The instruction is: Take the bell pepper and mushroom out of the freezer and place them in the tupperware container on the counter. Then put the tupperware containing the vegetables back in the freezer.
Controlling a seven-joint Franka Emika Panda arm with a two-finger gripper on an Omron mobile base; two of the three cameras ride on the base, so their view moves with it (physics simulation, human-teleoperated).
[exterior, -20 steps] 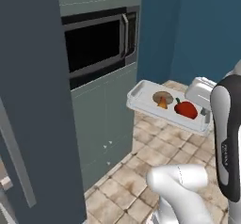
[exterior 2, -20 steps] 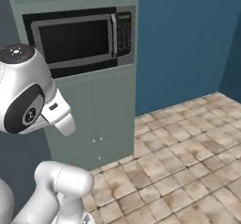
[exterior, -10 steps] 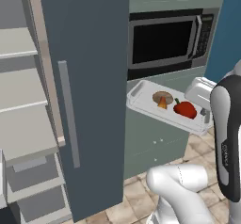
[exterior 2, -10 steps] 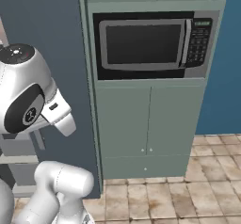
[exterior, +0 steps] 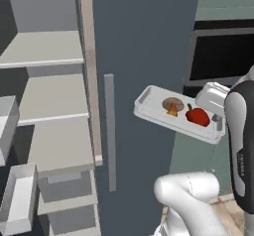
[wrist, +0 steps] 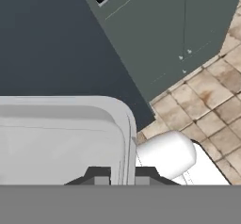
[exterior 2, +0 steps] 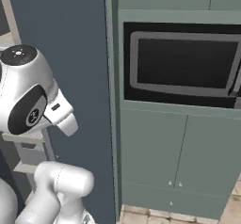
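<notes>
The tupperware container (exterior: 154, 106) hangs level in the air in front of the closed door to the right of the open freezer (exterior: 49, 49), held by its right end. In it lie the tan mushroom (exterior: 172, 105) and, to its right, the red bell pepper (exterior: 197, 116). My gripper (exterior: 217, 122) is shut on the tray's right rim. In the hand view the container's rim (wrist: 61, 138) runs between my two fingertips, and my gripper (wrist: 123, 175) pinches it.
The freezer's dark door panel (exterior: 144, 41) with a grey handle (exterior: 109, 131) stands just behind the tray. Pale shelves and translucent bins (exterior: 20, 203) are at the left. A microwave (exterior 2: 183, 63) sits in grey-green cabinets (exterior 2: 179, 157) at the right, over tiled floor (wrist: 207, 96).
The whole picture has shifted right as the base turned left: the microwave cabinet slid right and the open freezer came into view. The tray stays held in the same place by the arm.
</notes>
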